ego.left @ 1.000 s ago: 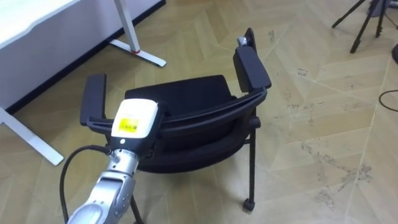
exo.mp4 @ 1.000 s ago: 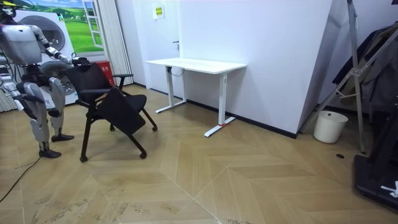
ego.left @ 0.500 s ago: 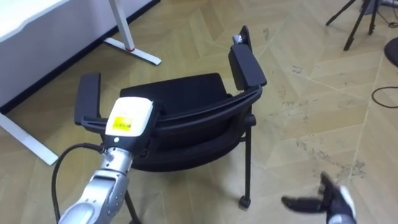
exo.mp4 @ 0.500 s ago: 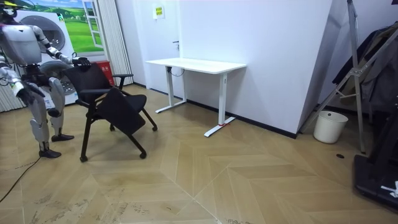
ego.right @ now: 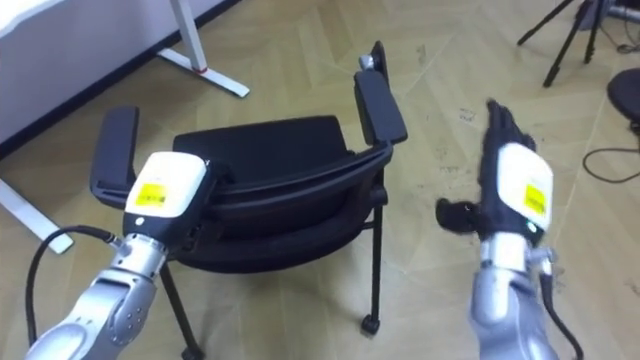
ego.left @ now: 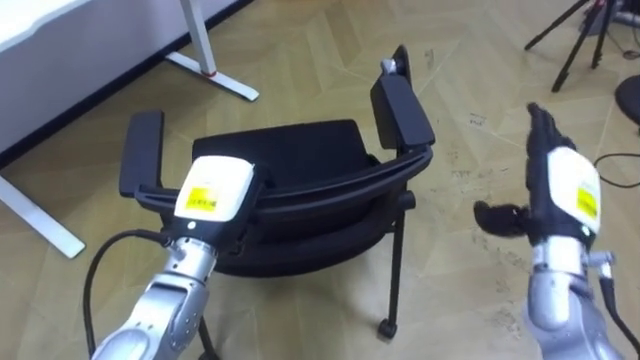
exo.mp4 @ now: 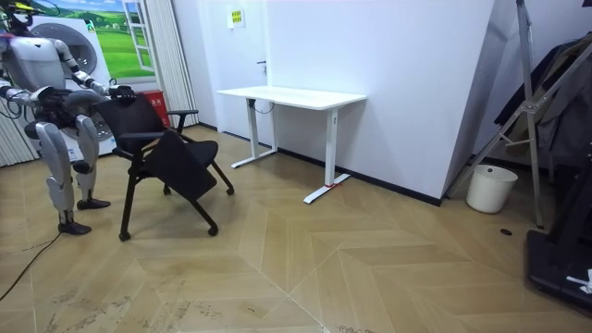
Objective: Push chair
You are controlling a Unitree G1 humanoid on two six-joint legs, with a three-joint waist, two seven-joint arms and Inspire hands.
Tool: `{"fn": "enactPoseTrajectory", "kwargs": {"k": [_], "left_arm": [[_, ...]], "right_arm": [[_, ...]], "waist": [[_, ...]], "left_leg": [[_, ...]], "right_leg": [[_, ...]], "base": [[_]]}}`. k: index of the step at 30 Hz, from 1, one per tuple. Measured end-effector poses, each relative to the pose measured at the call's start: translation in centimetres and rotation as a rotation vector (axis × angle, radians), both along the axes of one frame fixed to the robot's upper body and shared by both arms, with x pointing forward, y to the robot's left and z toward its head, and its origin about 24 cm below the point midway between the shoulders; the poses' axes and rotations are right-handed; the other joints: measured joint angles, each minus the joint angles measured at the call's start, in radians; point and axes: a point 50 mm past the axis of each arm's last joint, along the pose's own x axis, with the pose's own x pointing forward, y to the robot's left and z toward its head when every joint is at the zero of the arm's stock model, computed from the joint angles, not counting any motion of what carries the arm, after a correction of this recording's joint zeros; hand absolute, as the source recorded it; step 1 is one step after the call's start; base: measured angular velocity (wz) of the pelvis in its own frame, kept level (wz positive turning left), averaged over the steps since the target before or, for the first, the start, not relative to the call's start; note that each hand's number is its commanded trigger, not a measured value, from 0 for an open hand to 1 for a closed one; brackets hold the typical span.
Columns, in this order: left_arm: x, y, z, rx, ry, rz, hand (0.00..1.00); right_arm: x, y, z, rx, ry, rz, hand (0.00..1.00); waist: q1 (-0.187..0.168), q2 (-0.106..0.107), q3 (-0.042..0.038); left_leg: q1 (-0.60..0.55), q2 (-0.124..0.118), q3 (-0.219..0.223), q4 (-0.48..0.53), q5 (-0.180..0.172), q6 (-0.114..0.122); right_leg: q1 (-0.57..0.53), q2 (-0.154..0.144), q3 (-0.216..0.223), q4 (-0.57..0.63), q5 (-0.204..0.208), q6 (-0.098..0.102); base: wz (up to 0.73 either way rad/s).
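Note:
A black chair [ego.left: 300, 165] with two padded armrests stands in front of me, its seat facing away toward the white desk [ego.left: 60, 35]. My left hand [ego.left: 215, 190] lies on the left part of the chair's curved back rail [ego.left: 340, 185], the back of the hand toward me. My right hand [ego.left: 562, 195] is raised in the air to the right of the chair, clear of the right armrest [ego.left: 400, 105], open, with straight fingers pointing up and the thumb out to the left. In the room view I stand behind the chair [exo.mp4: 162, 153] at the room view's left.
The desk's leg and foot [ego.left: 205, 65] stand just beyond the chair. A tripod [ego.left: 585, 35] and a floor cable [ego.left: 620, 160] lie at the far right. In the room view the desk [exo.mp4: 291, 95] is at the wall, a white bin [exo.mp4: 490, 188] farther right, and open wooden floor between.
My right hand has risen from the lower right edge to waist height beside the chair's right armrest. The left hand stays on the back rail. The chair has barely moved.

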Motion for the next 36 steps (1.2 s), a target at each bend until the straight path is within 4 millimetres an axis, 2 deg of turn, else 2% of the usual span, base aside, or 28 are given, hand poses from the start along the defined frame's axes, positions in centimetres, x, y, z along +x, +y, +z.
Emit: {"fn": "enactPoseTrajectory", "kwargs": {"k": [2, 3, 4, 5, 6, 7, 8, 9, 10, 11, 13, 14, 20, 27, 36], "left_arm": [[0.0, -0.3, 0.2, -0.001, 0.006, -0.019, 1.0], [0.0, -0.5, 0.2, -0.004, 0.004, -0.029, 1.0], [0.6, -1.5, 0.8, -0.015, -0.012, -0.072, 1.0], [0.9, -2.3, 1.3, -0.019, -0.027, -0.109, 1.0], [0.9, -2.4, 1.4, -0.019, -0.032, -0.115, 1.0], [0.6, -2.1, 1.3, -0.011, -0.029, -0.119, 1.0], [0.5, -1.4, 1.2, 0.009, -0.023, -0.123, 1.0], [0.4, -1.2, 1.1, 0.01, -0.019, -0.119, 1.0], [0.3, -0.7, 1.0, 0.006, -0.013, -0.099, 1.0], [0.5, -0.5, 1.0, 0.001, 0.0, -0.091, 1.0], [0.6, -0.3, 1.1, 0.011, 0.0, -0.091, 1.0], [0.6, -0.3, 1.1, 0.016, 0.005, -0.096, 1.0], [0.7, -0.2, 1.2, 0.017, 0.011, -0.11, 1.0], [0.8, 0.0, 1.4, 0.017, 0.009, -0.117, 1.0], [1.1, -0.6, 1.6, 0.022, 0.018, -0.149, 1.0]], "right_arm": [[0.6, 1.4, 0.9, -0.011, -0.036, 0.061, 0.0], [0.7, 1.6, 1.2, -0.012, -0.047, 0.072, 0.0], [0.8, 1.3, 2.1, -0.03, -0.082, 0.074, 0.0], [0.7, 0.7, 2.3, -0.087, -0.073, 0.069, 0.0], [0.6, 0.5, 2.2, -0.103, -0.056, 0.074, 0.0], [0.5, 0.6, 2.0, -0.125, -0.032, 0.094, 0.0], [0.4, 1.0, 2.1, -0.133, -0.026, 0.122, 0.0], [0.4, 1.2, 2.3, -0.142, -0.031, 0.139, 0.0], [0.5, 1.6, 3.3, -0.185, -0.056, 0.181, 0.0], [0.5, 1.8, 3.9, -0.204, -0.079, 0.202, 0.0], [0.8, 2.1, 4.3, -0.226, -0.08, 0.221, 0.0], [0.8, 2.3, 4.1, -0.244, -0.061, 0.238, 0.0], [0.6, 2.6, 4.4, -0.283, -0.03, 0.301, 0.0], [0.1, 4.6, 4.9, -0.304, 0.025, 0.448, 0.0], [-0.3, 5.7, 3.9, -0.32, 0.147, 0.543, 0.0]], "waist": [[0.001, -0.025, 0.0037], [0.002, -0.038, 0.0073], [-0.002, -0.03, 0.0022], [0.014, -0.04, -0.0063], [0.026, -0.046, -0.0055], [0.059, -0.048, -0.0063], [0.076, -0.042, -0.0032], [0.079, -0.045, -0.0063], [0.083, -0.028, -0.004], [0.059, -0.019, -0.0048], [0.049, -0.029, -0.0023], [0.053, -0.037, -0.0032], [0.053, -0.042, 0.0009], [0.058, -0.054, 0.0072], [0.078, -0.059, 0.006]], "left_leg": [[-0.052, -0.012, 0.004, 0.098, -0.001, 0.001], [-0.073, -0.02, -0.001, 0.108, -0.019, 0.011], [-0.126, -0.042, -0.034, 0.012, -0.003, 0.031], [-0.14, -0.054, 0.01, -0.035, 0.04, 0.054], [-0.139, -0.056, 0.024, -0.034, 0.043, 0.057], [-0.124, -0.049, 0.016, -0.03, 0.043, 0.057], [-0.109, -0.041, -0.042, -0.029, 0.043, 0.056], [-0.107, -0.041, -0.061, -0.028, 0.041, 0.054], [-0.109, -0.038, -0.064, -0.027, 0.035, 0.045], [-0.11, -0.046, -0.059, -0.032, 0.035, 0.045], [-0.095, -0.045, -0.046, -0.041, 0.036, 0.046], [-0.084, -0.044, -0.046, -0.042, 0.036, 0.046], [-0.08, -0.047, -0.058, -0.048, 0.036, 0.046], [-0.08, -0.045, -0.058, -0.049, 0.036, 0.046], [-0.08, -0.045, -0.061, -0.049, 0.035, 0.046]], "right_leg": [[0.005, -0.03, 0.073, 0.0, 0.0, 0.0], [0.002, -0.045, 0.101, 0.0, 0.0, 0.0], [-0.017, -0.06, 0.145, 0.003, -0.002, 0.003], [-0.056, -0.063, 0.139, 0.021, -0.018, 0.025], [-0.073, -0.062, 0.127, 0.033, -0.023, 0.027], [-0.086, -0.04, 0.118, 0.027, -0.021, 0.009], [-0.081, 0.014, 0.117, -0.022, 0.01, -0.02], [-0.073, 0.027, 0.086, -0.035, 0.022, -0.031], [-0.061, 0.015, 0.053, -0.041, 0.039, -0.033], [-0.057, 0.013, 0.032, -0.035, 0.038, -0.031], [-0.048, 0.022, 0.033, -0.035, 0.029, -0.019], [-0.044, 0.024, 0.031, -0.035, 0.028, -0.018], [-0.037, 0.022, 0.006, -0.035, 0.028, -0.018], [-0.036, 0.025, 0.006, -0.037, 0.027, -0.018], [-0.036, 0.024, 0.003, -0.037, 0.027, -0.018]], "base": [[0.21], [0.51], [0.51], [0.31], [-0.54], [-0.93], [-0.91], [-0.59], [-0.04], [0.16], [0.22], [-0.07], [0.0], [0.0], [0.01]]}}
